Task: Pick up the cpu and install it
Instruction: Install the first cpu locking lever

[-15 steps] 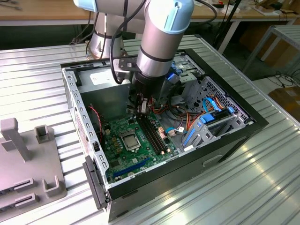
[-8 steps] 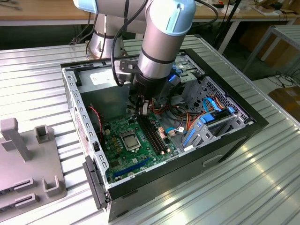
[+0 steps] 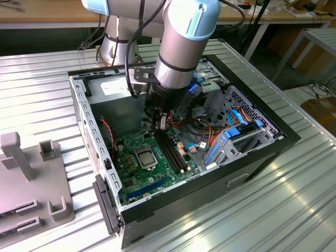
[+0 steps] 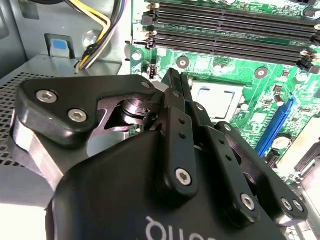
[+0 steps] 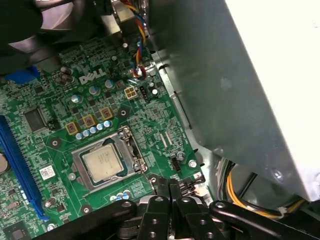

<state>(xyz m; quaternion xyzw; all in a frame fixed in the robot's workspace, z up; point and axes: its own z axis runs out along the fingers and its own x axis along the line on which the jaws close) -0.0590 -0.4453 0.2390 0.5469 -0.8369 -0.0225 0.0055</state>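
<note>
Clenched with nothing between its fingers, the gripper (image 5: 169,189) hangs just above the motherboard (image 5: 75,100); the cpu (image 5: 103,161) sits in its socket at the gripper's 10 o'clock. Any drift downward could likely scrape nearby capacitors or the retaining frame (image 5: 131,150).

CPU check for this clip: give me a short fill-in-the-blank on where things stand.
1. The cpu lies in the socket on the ____ motherboard.
2. The pincer fingers are pressed ____, holding nothing.
3. In the exterior view the pincer hangs inside the open computer ____.

Missing words: green; together; case
</note>
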